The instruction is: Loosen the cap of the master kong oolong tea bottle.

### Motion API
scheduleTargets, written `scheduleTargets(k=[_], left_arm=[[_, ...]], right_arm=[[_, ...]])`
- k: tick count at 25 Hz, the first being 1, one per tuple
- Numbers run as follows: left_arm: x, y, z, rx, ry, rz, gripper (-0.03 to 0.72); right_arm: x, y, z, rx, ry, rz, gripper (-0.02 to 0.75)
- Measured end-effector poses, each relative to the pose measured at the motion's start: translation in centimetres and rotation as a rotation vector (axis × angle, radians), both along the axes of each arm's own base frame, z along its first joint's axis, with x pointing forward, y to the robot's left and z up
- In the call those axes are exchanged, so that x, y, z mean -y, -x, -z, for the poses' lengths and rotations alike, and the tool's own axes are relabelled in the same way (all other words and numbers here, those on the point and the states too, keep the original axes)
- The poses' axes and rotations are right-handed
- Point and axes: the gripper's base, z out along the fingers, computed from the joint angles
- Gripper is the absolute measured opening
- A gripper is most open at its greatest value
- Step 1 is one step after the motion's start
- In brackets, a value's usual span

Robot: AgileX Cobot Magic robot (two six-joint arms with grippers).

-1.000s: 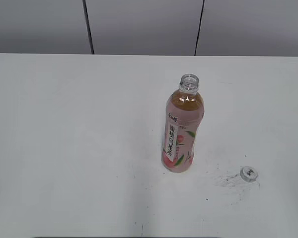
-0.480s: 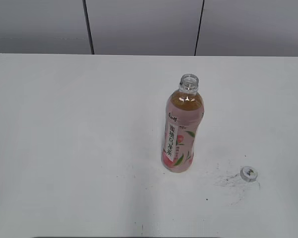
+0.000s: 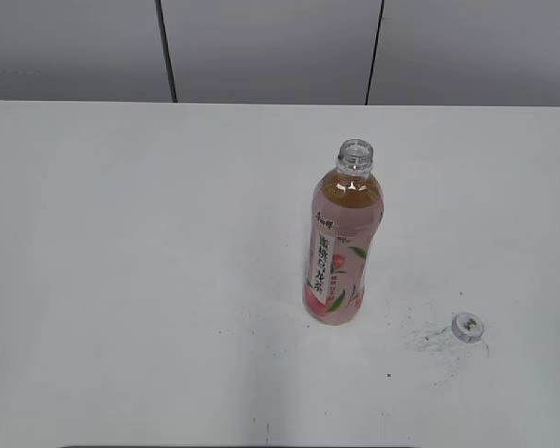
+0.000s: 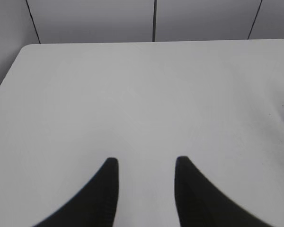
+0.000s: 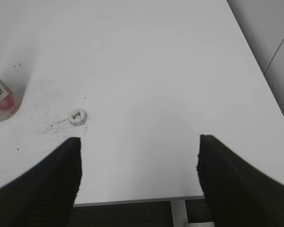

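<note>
the master kong oolong tea bottle (image 3: 343, 243) stands upright and uncapped on the table (image 3: 121, 233). the cap (image 3: 467, 327) lies apart to its right. the left gripper (image 4: 146, 163) and right gripper (image 5: 138, 142) hang with jaws spread, holding nothing.

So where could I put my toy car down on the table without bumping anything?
The whole left half of the white table is bare, from the far wall to the near edge. The strip behind the master kong oolong tea bottle is bare too. The only busy spot is near right, where the cap lies among dark scuffs, apart from the bottle.
</note>
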Motion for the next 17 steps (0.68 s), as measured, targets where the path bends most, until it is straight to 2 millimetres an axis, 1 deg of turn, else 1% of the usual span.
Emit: scheduleTargets(k=[17], left_arm=[[0.01, 0.0, 0.0, 0.0, 0.001, 0.001, 0.245]], right_arm=[[0.01, 0.0, 0.0, 0.0, -0.001, 0.001, 0.573]])
